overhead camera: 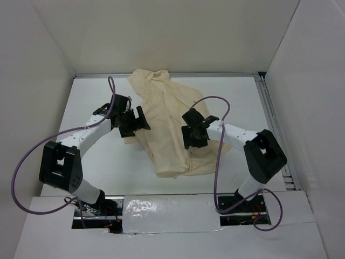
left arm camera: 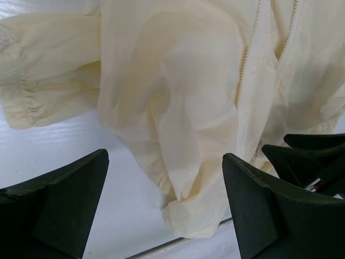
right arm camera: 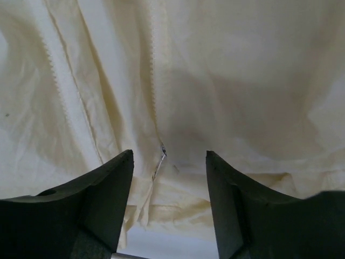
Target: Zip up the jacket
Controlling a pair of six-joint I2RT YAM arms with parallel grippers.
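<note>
The cream jacket lies crumpled in the middle of the white table. My left gripper is open and empty at the jacket's left edge; in the left wrist view a folded corner of the jacket lies between its fingers, with zipper teeth further up. My right gripper is open and empty just above the jacket's right side. In the right wrist view the small metal zipper slider sits on the jacket between the fingers, at the lower end of the right row of teeth.
White walls enclose the table on the left, back and right. A metal rail runs along the table's right edge. Purple cables loop from both arms. An elastic sleeve cuff lies at the left of the left wrist view.
</note>
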